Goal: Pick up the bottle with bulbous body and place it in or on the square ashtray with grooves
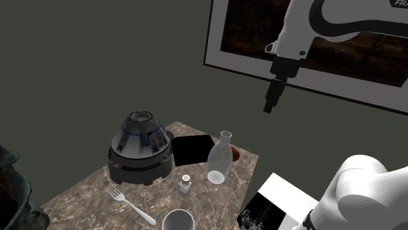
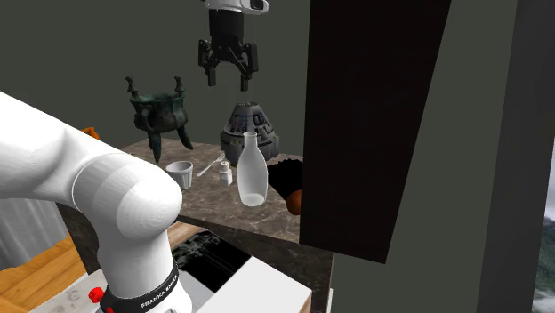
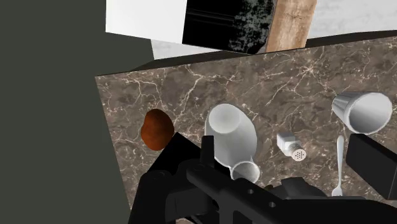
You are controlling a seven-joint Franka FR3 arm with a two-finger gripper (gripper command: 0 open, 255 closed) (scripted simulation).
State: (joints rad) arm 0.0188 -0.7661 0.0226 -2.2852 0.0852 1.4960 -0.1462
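While my fingers (image 1: 270,101) hang wide apart and empty high above the bottle (image 1: 219,160), the black square ashtray (image 1: 193,149) sits just beside it, so I expect a short carry.

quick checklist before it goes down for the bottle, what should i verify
1. Fingers open: ok, the gripper has its fingers standing apart.
2. Bottle upright on the table: ok.
3. Gripper down at bottle height: not ok, it hangs high above the table.
4. Shaker apart from the bottle: ok.
5. Black square ashtray top free: ok, a brown object lies beside it, not on it.
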